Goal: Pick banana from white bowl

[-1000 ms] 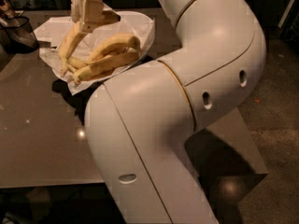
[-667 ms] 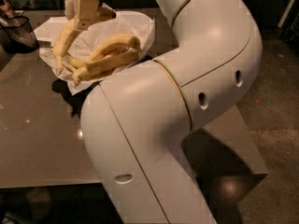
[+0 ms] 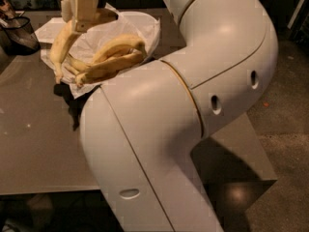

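hand at 11 o'clock over white bowl | we see it clamped on banana near its middle, so it dangles free for lifting

A grey-brown table stood on a speckled grey floor under dim, warm light, with darkness beyond its far edge; the gripper hung above the table's far end
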Controlling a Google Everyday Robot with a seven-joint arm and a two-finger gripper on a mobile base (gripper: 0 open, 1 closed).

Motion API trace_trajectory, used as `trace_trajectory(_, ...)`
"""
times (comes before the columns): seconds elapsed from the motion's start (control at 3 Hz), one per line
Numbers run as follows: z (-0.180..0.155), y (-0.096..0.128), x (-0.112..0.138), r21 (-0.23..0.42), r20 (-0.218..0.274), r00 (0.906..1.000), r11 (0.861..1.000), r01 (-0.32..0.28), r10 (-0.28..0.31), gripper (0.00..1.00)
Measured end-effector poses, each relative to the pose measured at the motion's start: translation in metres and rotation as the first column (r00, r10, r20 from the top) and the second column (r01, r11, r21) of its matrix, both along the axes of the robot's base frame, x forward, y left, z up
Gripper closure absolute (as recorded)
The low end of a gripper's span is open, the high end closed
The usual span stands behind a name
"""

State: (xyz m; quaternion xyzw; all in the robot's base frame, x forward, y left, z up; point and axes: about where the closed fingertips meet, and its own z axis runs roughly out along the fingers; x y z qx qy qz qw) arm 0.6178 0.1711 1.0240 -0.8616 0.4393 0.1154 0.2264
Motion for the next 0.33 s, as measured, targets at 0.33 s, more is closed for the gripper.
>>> trace_trajectory(0.33,-0.0003,0.0004,0.0004,0.001,0.0,1.0,1.0,0.001,-0.001,1.0)
